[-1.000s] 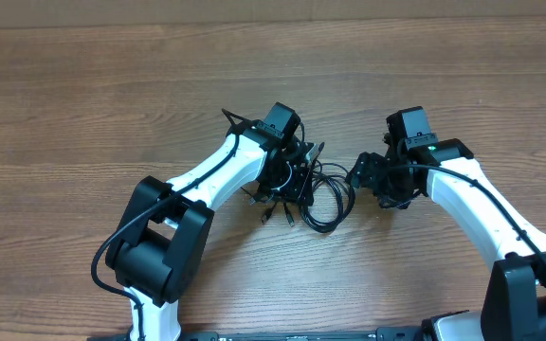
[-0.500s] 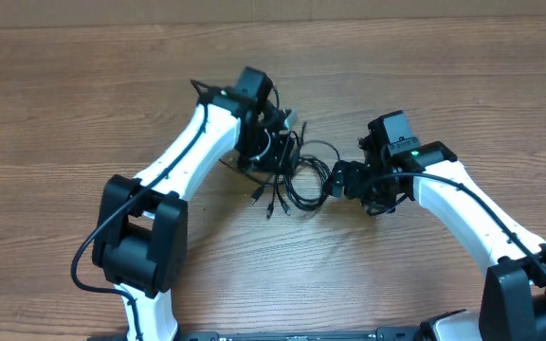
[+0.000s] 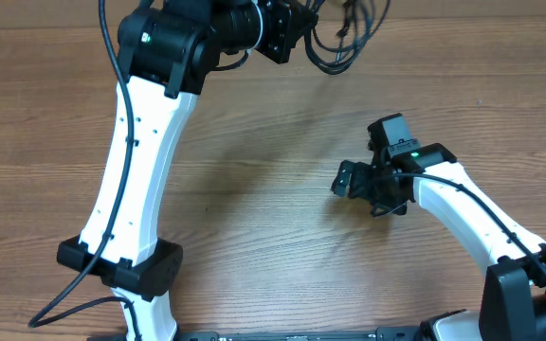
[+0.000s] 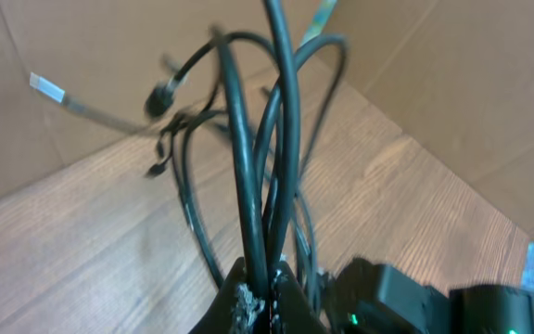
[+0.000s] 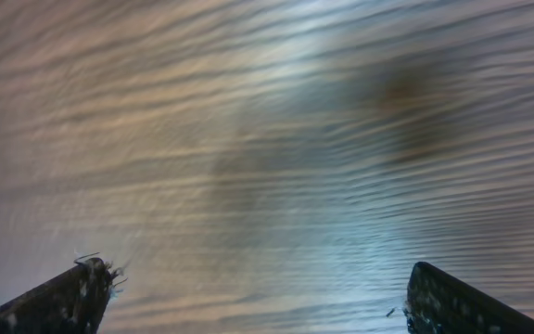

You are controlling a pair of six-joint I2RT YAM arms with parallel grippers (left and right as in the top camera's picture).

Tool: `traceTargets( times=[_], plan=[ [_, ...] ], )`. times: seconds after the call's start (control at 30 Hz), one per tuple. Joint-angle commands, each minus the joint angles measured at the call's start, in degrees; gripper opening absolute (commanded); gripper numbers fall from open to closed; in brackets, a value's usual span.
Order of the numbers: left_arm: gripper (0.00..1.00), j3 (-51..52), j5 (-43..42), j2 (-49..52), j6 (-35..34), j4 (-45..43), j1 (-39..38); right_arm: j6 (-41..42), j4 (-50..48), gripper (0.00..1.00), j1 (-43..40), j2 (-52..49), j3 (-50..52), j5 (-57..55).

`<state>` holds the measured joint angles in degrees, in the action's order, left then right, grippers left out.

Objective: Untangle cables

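Note:
The cables hang as a black tangle of loops high above the table's far edge, lifted off the wood. My left gripper is shut on them. In the left wrist view its fingertips pinch two or three strands of the cables, and plugs dangle at the loose ends. My right gripper sits low over the middle right of the table, open. The right wrist view shows only bare wood between its fingers, with nothing held.
The wooden table lies under both arms. A brown cardboard wall stands along the table's far side. The left arm's white link stretches up across the left half of the overhead view.
The left arm has swung up and toward the far edge, carrying the whole cable tangle off the table. The right gripper has opened wider and stayed about where it was.

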<state>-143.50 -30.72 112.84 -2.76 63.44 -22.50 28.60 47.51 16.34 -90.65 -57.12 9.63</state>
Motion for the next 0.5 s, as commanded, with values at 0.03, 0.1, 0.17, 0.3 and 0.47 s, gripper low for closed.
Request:
traceTargets(
  times=[0.03,0.1,0.17,0.3,0.47],
  plan=[
    [0.05,3.5,7.3,0.3,1.0,7.1,-1.2,2.9,0.3,1.00,-3.1,1.1,0.5,-3.4],
    [0.09,8.6,11.0,0.3,1.0,12.2,-1.5,2.9,1.0,1.00,-3.7,1.1,0.5,-3.4],
    [0.14,13.5,14.7,0.3,0.0,16.1,-1.6,2.8,1.4,1.00,-3.7,1.1,0.5,-3.4],
    [0.44,24.8,23.9,0.3,-4.9,19.5,-1.2,2.7,1.4,1.00,-3.7,1.1,0.5,-3.4],
    [0.74,34.9,24.9,0.3,-5.0,16.9,-1.1,2.7,1.5,1.00,-3.6,1.1,0.5,-0.5]
  ],
)
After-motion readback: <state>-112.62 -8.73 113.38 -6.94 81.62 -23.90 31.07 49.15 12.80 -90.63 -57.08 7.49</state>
